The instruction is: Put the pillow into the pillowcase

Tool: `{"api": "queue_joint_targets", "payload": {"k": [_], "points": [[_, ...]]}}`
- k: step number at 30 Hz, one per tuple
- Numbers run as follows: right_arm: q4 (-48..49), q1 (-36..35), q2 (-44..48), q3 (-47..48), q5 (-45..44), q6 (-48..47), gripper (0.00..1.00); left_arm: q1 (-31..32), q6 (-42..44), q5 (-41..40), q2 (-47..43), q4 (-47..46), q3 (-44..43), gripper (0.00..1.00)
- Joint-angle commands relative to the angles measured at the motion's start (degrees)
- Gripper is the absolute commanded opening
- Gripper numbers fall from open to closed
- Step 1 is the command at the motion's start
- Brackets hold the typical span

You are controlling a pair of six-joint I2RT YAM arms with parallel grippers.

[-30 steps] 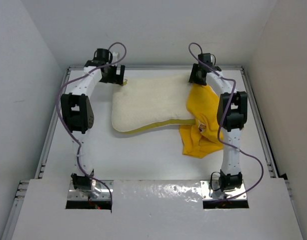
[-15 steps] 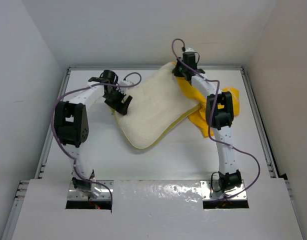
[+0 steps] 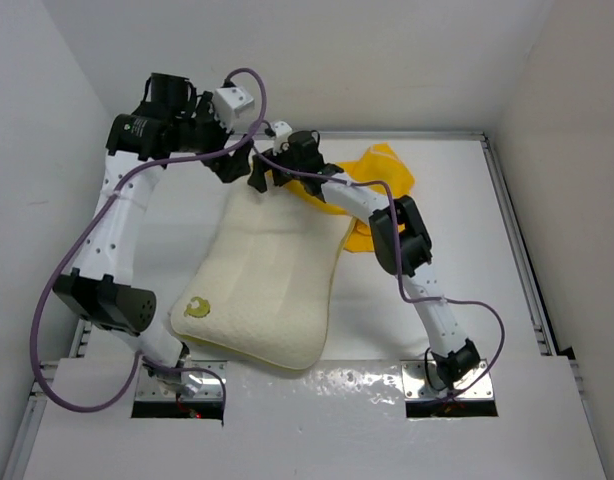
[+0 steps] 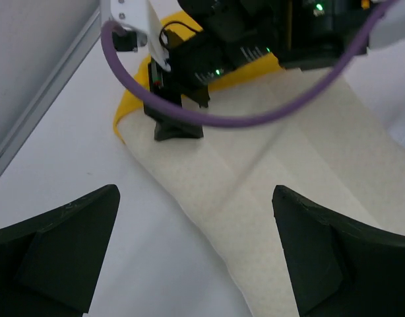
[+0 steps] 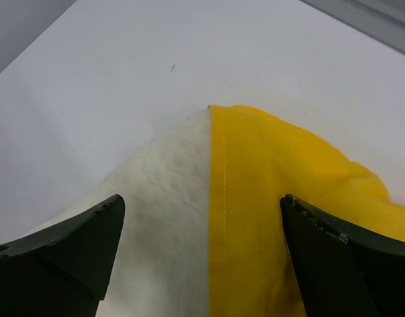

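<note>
The cream quilted pillow [image 3: 272, 275] lies slantwise, its logo corner [image 3: 197, 307] at the near left and its far end under both grippers. The yellow pillowcase [image 3: 382, 170] is bunched at the back, right of the pillow's far end. My left gripper [image 3: 232, 165] hovers open over the pillow's far left edge [image 4: 288, 178]; nothing sits between its jaws [image 4: 196, 191]. My right gripper [image 3: 265, 178] is open just beside it, its jaws [image 5: 202, 198] straddling the pillow corner [image 5: 163, 198] and the yellow pillowcase fabric [image 5: 281, 191]. In the left wrist view the right gripper's black body [image 4: 183, 119] rests on the pillow.
White walls close in on three sides, with a metal rail [image 3: 512, 210] along the table's right edge. The left arm [image 3: 112, 200] rises high by the left wall. The right arm [image 3: 402, 235] stretches across the table's middle. Purple cables [image 3: 242, 85] loop over the grippers.
The pillow has swung from lying across the back to pointing toward the near left. The pillowcase shifted to the back. Both grippers came together at the pillow's far end.
</note>
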State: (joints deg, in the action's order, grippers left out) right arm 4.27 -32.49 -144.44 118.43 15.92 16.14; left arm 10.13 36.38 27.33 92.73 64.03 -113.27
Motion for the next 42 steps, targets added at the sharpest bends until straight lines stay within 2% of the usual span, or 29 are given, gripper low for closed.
{"api": "queue_joint_targets", "payload": {"k": [1,2,4,5,6,7,9,10,13,16,17,18,23,28,32,34,35,36,39,42], "points": [[2.9,1.8,10.6,-1.6,-2.4,-3.7,0.99,-1.0,-8.7,-1.6,5.4,-8.5,5.0,1.00],[3.6,1.8,14.2,-2.8,-5.7,-4.5,0.99,-1.1,-11.1,-3.4,6.6,-14.9,6.1,1.00],[3.9,1.8,18.4,-7.7,-9.2,-4.8,0.99,-1.6,-17.2,-7.9,8.5,-20.6,8.1,0.99],[4.3,1.8,23.1,-9.8,-13.6,-3.4,0.99,-1.9,-19.0,-11.2,11.0,-24.9,8.2,0.96],[4.4,1.9,25.7,-15.0,-15.5,-3.0,0.99,-2.0,-21.6,-12.6,12.5,-26.4,8.0,0.85],[4.3,2.0,28.3,-17.9,-17.1,-2.6,0.99,-2.0,-22.5,-13.8,14.0,-27.5,6.5,0.79],[2.7,2.0,36.0,-26.0,-21.9,-2.0,0.99,-1.6,-23.8,-13.6,18.5,-29.7,4.6,0.72],[0.3,2.0,38.5,-29.0,-23.1,-0.1,0.99,-1.3,-23.9,-15.0,19.8,-30.6,3.0,0.72],[-3.5,1.9,47.5,-40.8,-23.1,4.0,0.91,1.5,-19.3,-21.1,24.7,-33.4,0.7,0.73],[-5.4,1.9,55.0,-52.4,-19.5,10.9,0.82,5.7,-10.3,-26.7,27.2,-35.4,2.0,0.76],[-5.3,1.8,56.4,-55.0,-18.2,12.7,0.82,6.6,-6.7,-27.1,27.1,-37.6,3.2,0.76],[-5.2,1.9,59.0,-60.3,-17.4,14.2,0.82,7.8,-5.5,-28.8,27.0,-39.0,5.3,0.78],[-0.9,1.7,63.0,-71.7,-16.2,22.1,0.85,8.7,-1.7,-32.0,28.3,-45.0,8.7,0.77],[-3.4,1.8,61.0,-70.7,-17.5,24.1,0.89,10.6,4.6,-34.6,28.6,-44.2,12.6,0.71],[-2.9,1.8,58.3,-69.8,-17.8,25.1,0.89,10.6,2.5,-34.7,27.7,-41.1,10.5,0.71],[-2.0,1.7,56.6,-69.1,-17.7,25.8,0.84,10.3,1.1,-33.0,26.3,-37.7,7.6,0.74],[-2.9,1.9,54.2,-67.0,-18.6,26.0,0.76,9.9,1.0,-31.7,25.6,-36.4,6.1,0.76],[-5.2,1.9,53.0,-65.9,-19.2,26.7,0.73,9.8,1.2,-28.3,24.1,-34.0,5.8,0.77],[-7.2,2.4,48.7,-62.1,-19.2,27.3,0.64,10.4,7.1,-24.0,20.4,-32.0,8.7,0.80],[-6.5,3.4,45.7,-59.9,-17.1,27.3,0.57,13.6,20.0,-25.0,17.8,-32.2,16.1,0.77]]}}
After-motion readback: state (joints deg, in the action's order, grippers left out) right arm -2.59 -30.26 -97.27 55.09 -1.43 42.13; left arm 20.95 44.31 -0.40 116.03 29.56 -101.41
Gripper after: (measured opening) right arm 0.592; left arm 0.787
